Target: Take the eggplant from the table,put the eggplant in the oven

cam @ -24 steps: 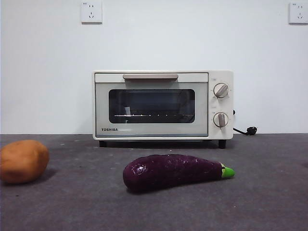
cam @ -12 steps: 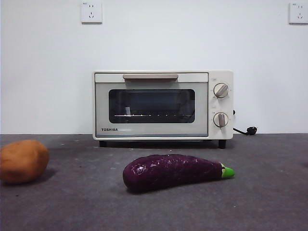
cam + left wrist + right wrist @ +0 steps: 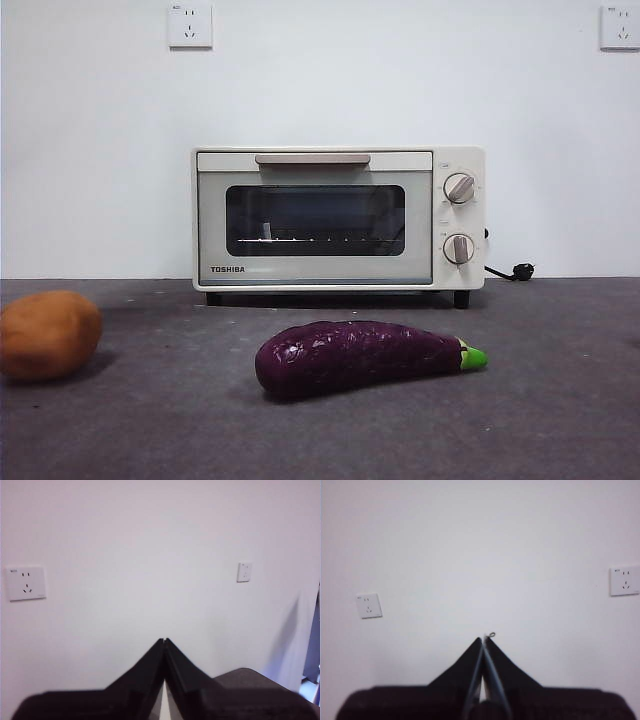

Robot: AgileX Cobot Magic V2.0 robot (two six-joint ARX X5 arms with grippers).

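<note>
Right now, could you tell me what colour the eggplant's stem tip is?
Bright green, on the glossy dark purple eggplant; the front view shows it best.

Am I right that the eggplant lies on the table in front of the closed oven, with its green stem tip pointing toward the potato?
Not quite: in the front view the eggplant does lie on the table before the closed oven, but its green stem tip points away from the potato, which sits at the opposite end.

Purple eggplant (image 3: pixel 355 356), cream oven (image 3: pixel 338 218), speckled, seemingly grey table (image 3: pixel 560 400).
</note>
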